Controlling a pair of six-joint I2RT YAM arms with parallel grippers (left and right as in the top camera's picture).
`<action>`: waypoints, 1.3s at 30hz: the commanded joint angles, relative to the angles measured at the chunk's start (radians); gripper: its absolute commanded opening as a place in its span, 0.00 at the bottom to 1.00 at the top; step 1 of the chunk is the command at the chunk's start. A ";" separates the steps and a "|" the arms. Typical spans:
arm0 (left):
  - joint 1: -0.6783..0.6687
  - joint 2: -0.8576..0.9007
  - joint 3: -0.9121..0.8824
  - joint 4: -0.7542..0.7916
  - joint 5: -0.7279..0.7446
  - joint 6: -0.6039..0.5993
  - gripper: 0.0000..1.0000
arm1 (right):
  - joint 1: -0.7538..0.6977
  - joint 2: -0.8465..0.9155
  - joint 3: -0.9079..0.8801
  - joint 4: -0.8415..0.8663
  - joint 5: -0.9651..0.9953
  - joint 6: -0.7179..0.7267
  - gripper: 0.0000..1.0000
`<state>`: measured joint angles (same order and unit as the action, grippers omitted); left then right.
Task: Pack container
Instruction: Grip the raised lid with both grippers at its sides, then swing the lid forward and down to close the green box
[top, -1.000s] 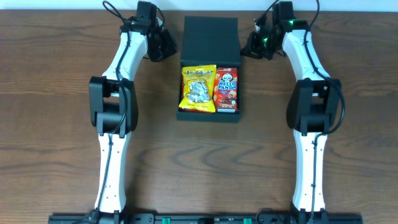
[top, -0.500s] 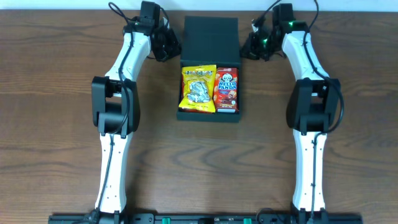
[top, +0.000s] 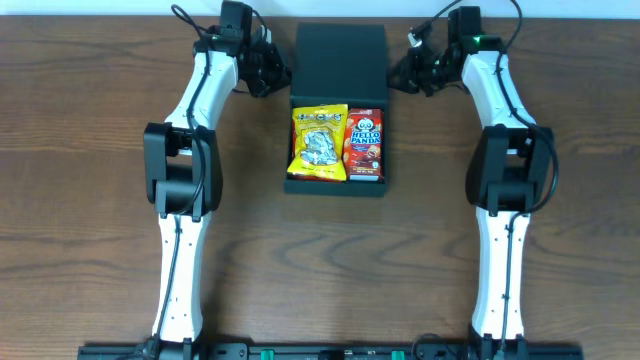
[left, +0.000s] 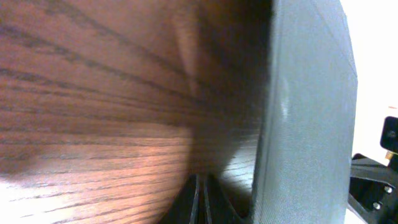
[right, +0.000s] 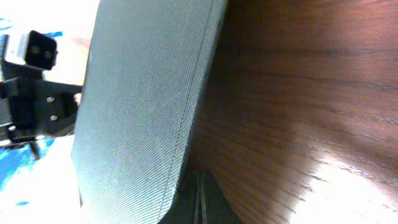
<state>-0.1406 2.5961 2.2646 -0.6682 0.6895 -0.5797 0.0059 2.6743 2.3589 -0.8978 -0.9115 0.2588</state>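
The dark teal container (top: 336, 187) lies at the table's middle back, its flap lid (top: 340, 58) folded open away from me. Inside lie a yellow snack bag (top: 319, 142) and a red Hello Panda packet (top: 364, 143) side by side. My left gripper (top: 281, 78) is shut and empty, low at the lid's left edge. My right gripper (top: 395, 77) is shut and empty at the lid's right edge. In the left wrist view the shut left gripper (left: 202, 200) is held above the wood beside the lid's side (left: 305, 112). The right wrist view shows the shut right gripper (right: 200, 200) beside the lid (right: 143, 106).
Brown wooden table (top: 90, 180) all round the box. Both white arms reach from the front edge to the back, one on each side of the container. The table's far edge runs just behind the lid.
Both grippers have edged slightly toward the back along the lid's sides. The lid has lifted slightly and the packets have not moved.
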 joint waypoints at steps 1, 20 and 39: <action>0.004 0.020 -0.003 0.022 0.089 0.000 0.06 | -0.012 0.010 0.007 0.006 -0.138 -0.033 0.02; 0.035 0.020 -0.003 0.176 0.382 0.087 0.06 | -0.020 0.010 0.007 0.025 -0.381 -0.175 0.02; 0.036 0.020 -0.003 0.198 0.657 0.122 0.06 | -0.020 0.010 0.008 0.026 -0.571 -0.189 0.02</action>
<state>-0.0925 2.5961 2.2646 -0.4706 1.2491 -0.4896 -0.0177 2.6747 2.3589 -0.8715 -1.4097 0.0937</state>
